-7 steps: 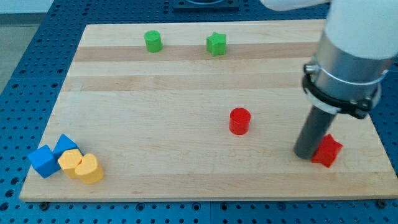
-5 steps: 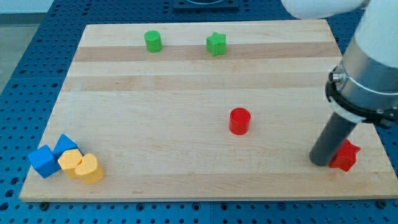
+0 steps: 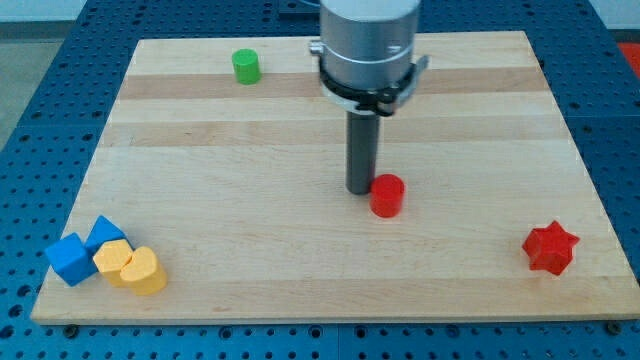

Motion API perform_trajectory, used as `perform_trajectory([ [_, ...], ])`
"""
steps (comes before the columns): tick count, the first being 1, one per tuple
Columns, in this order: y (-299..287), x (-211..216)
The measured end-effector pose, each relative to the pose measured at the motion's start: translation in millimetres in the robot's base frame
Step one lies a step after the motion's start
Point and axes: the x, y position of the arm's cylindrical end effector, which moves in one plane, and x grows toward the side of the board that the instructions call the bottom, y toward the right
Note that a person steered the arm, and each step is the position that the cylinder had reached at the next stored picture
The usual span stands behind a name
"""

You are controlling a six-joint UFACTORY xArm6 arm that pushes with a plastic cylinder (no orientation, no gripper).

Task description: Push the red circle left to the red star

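Right, my tip (image 3: 361, 190) is down on the pale wooden board (image 3: 240, 220), planted at the view's left edge of the small red circle block (image 3: 386, 195), touching it or as near as makes no difference. It's a plain dark rod with nothing to spread or pinch; it simply stands upright against that block, with the grey and white arm body above it covering part of the board's top edge. Over at the view's lower right sits the red star block (image 3: 550, 248), well apart from the red circle. Up near the view's top left stands a green cylinder block (image 3: 245, 66), alone. Down in the lower left corner, a blue cube and a blue triangle block huddle against two yellow blocks (image 3: 132, 268), all touching. Beneath the board lies a blue perforated table (image 3: 40, 110). No brands, labels or writing can be read anywhere.
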Motion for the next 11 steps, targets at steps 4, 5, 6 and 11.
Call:
perform_trajectory([
  [4,67,74],
  [5,79,84],
  [6,72,79],
  [11,103,79],
])
